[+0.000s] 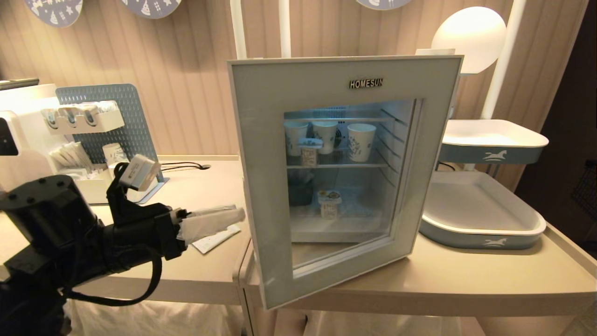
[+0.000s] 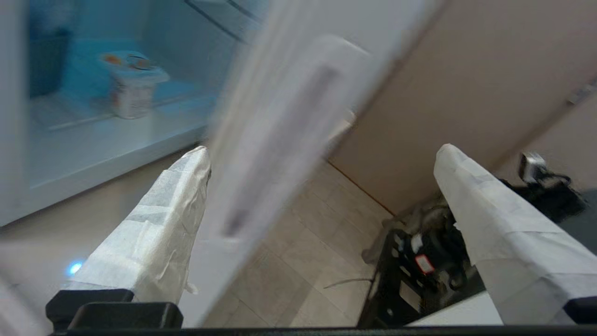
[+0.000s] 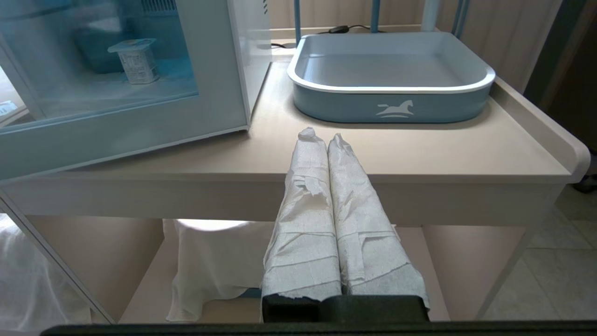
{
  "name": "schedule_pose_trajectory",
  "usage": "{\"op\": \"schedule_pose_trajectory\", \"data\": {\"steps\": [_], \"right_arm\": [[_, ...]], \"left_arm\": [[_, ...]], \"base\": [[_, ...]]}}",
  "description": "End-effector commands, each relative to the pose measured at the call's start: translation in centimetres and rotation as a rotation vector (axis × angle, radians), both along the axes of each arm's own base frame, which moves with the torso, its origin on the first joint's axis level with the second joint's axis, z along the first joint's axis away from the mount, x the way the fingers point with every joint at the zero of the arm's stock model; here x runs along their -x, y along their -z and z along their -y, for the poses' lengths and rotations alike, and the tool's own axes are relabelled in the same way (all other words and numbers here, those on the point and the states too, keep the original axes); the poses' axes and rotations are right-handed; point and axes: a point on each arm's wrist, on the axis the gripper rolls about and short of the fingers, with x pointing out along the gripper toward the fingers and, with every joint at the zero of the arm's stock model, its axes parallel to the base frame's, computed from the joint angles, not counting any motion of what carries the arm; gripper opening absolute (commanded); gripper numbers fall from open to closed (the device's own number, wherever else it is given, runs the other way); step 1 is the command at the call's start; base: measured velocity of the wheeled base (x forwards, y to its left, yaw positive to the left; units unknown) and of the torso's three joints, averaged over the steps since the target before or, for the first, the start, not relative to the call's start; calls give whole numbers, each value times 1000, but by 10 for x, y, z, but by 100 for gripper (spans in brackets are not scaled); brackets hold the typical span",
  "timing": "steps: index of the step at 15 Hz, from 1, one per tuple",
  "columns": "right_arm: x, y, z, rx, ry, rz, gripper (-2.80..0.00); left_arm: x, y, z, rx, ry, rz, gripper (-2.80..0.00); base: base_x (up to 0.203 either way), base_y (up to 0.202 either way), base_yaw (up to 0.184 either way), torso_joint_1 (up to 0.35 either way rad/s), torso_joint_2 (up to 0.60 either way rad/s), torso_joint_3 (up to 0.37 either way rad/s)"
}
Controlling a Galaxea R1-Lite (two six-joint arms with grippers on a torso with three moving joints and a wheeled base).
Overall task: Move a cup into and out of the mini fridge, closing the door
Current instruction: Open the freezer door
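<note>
Reaching with fingers spread wide and empty, the left gripper hovers just beside the free edge of the pale grey-blue framed door with the dark glass window.

Its tape-wrapped fingers straddle that door edge in the left wrist view, though contact cannot be told. Beyond the gripper, through the glass, the tiny white plastic cup with the yellow-and-orange foil lid stands upright on the floor of the boxy white mini fridge; taller white paper cups with blue patterns sit on the wire shelf above it. The door stands ajar, swung out over the beige table. Judging by this, the cup is in, and the door is not yet closed. The right gripper is parked with fingers pressed together, low at the table's front edge.
</note>
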Motion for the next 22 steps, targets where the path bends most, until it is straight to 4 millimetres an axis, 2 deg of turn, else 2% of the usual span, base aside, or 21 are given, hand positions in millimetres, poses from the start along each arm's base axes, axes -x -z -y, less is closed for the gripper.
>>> {"op": "schedule_pose_trajectory", "data": {"steps": [1,3,4,8,12,17,22], "right_arm": [[0,0,0,1,-1,-2,-280],[0,0,0,1,-1,-1,-280],[0,0,0,1,-1,-2,-280],[0,0,0,1,-1,-1,-280],[0,0,0,1,-1,-2,-280],[0,0,0,-1,-1,-1,-280],[0,0,0,-1,-1,-1,-280]], "left_arm": [[-11,7,-13,-3,-56,-33,0],[-31,25,-24,-15,-119,-103,0],[-39,32,-26,-21,-153,-129,-280],[-60,53,-25,-60,-197,-164,-280],[-61,58,6,-74,-93,-170,-280],[-38,53,66,-88,115,-156,-280],[8,47,115,-133,341,-95,-280]], "base": [[0,0,0,0,0,0],[0,0,0,0,0,0],[0,0,0,0,0,0],[0,0,0,0,0,0],[0,0,0,0,0,0],[0,0,0,0,0,0],[0,0,0,0,0,0]]}}
